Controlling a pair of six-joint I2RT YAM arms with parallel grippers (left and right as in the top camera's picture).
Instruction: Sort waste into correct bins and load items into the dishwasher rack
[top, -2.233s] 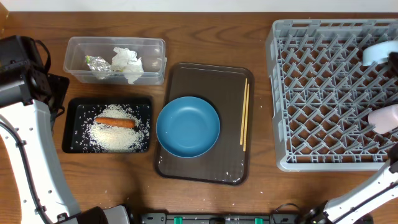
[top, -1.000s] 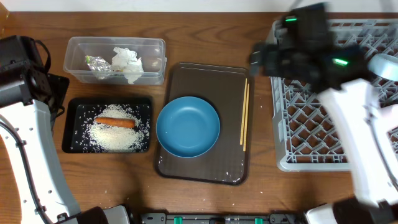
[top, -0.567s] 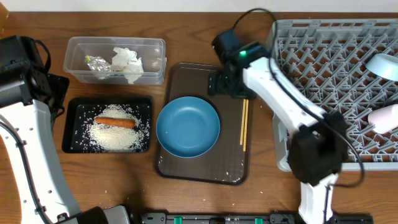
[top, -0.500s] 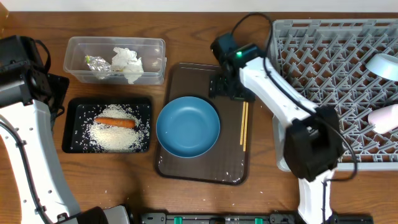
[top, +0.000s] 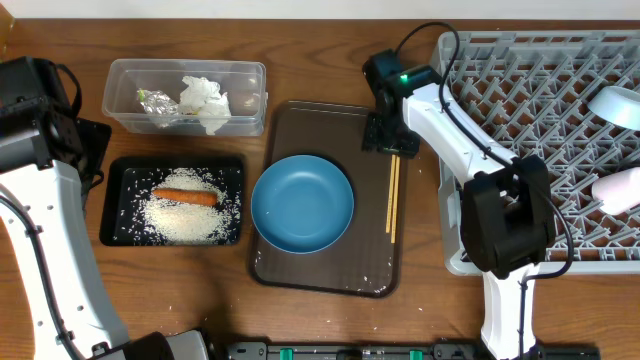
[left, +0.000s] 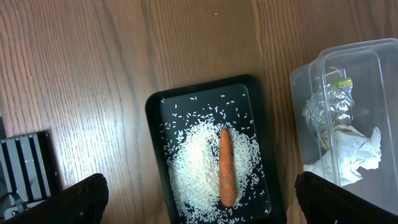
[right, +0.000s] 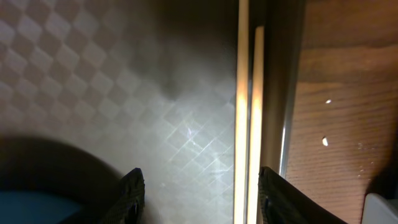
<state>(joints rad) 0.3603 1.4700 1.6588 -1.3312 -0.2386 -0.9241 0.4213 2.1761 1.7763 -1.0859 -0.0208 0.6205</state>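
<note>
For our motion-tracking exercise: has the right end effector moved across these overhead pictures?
Yes. The right end effector went leftward, off the dishwasher rack and onto the brown serving tray, and is now over the chopsticks' top end.

blue bowl (top: 302, 203), orange carrot (top: 184, 196), grey lattice rack (top: 540, 150), checkered brown tray (top: 330, 125)

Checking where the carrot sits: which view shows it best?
The left wrist view: the carrot lies large and unobstructed on the rice in the black tray. The overhead view shows it much smaller; the right wrist view doesn't show it.
</note>
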